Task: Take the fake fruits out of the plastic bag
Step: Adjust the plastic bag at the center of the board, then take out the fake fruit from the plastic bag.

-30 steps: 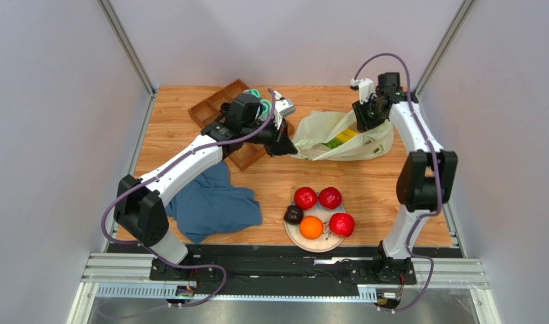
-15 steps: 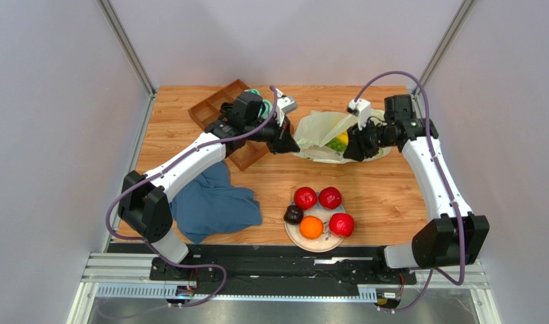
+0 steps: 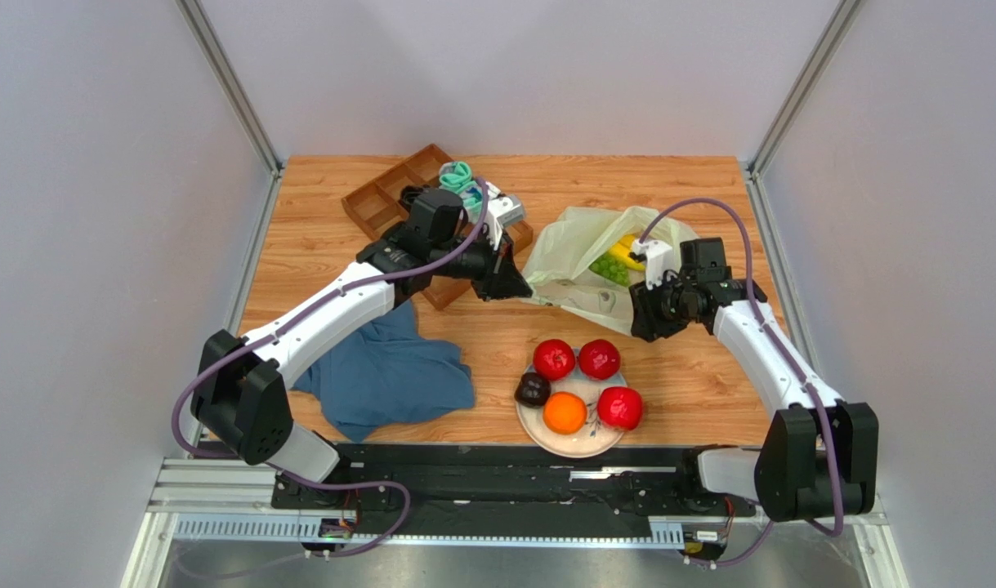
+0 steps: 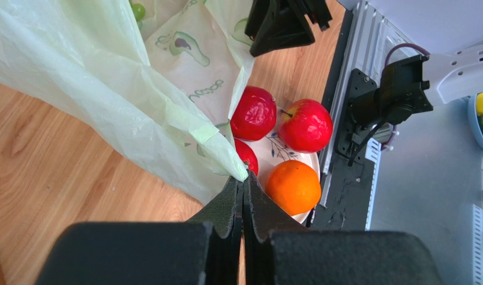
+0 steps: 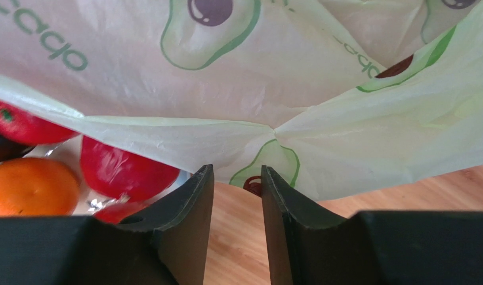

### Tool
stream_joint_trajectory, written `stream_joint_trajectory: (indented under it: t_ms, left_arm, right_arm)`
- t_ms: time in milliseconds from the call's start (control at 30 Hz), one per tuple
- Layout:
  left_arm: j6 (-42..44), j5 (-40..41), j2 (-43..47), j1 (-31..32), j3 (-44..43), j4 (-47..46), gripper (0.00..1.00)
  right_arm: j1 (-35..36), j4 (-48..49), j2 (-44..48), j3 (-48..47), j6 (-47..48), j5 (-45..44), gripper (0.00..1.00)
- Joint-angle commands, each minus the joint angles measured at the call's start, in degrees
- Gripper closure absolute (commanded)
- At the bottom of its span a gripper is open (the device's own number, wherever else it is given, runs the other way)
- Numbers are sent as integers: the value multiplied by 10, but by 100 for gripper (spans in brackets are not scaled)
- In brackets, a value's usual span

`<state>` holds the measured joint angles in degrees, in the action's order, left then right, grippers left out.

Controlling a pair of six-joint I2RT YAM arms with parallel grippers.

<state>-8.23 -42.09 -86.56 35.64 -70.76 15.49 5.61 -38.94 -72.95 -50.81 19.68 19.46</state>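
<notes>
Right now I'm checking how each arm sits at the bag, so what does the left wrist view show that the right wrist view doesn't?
Only left wrist: the left gripper shut on the plastic bag edge, and a green grape in the bag. Only right wrist: the right gripper with jaws apart at the bag's lower edge, table showing between them. Both: the bag's avocado prints, the orange and red apples on the plate.

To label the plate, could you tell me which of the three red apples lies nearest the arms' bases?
The red apple just right of the orange; the other two red apples sit side by side at the plate's far edge.
</notes>
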Motion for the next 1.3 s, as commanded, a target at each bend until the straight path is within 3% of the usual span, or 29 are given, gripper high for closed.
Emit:
stream_joint_trajectory:
  t_ms: [0,100,133,167,233,533,767,1033,1267]
  left_arm:
    - [1,-5,27,3,-10,-19,100]
    - [-5,-5,20,3,-17,-25,100]
    - [-6,-6,18,3,-18,-27,100]
    - [-6,-7,18,2,-19,-28,100]
    - [-6,-7,19,2,-19,-32,100]
    - [8,-4,39,2,-5,-20,100]
    - [14,-5,31,2,-13,-17,100]
    - [10,-7,10,3,-31,-17,100]
    - [14,-7,-3,3,-39,-9,100]
  right_arm:
    - [2,-63,60,-66,29,79,63]
    - [1,-84,55,-125,8,123,66]
    - [2,-68,34,-158,-5,118,61]
    - [2,-62,20,-172,-9,115,44]
    - [2,-47,-10,-205,17,92,36]
    - [1,-37,-229,-322,214,-86,38]
    - [1,5,-309,-353,352,-159,18]
    - [7,27,-388,-377,429,-189,13]
    - [6,-49,-492,-482,412,-176,12]
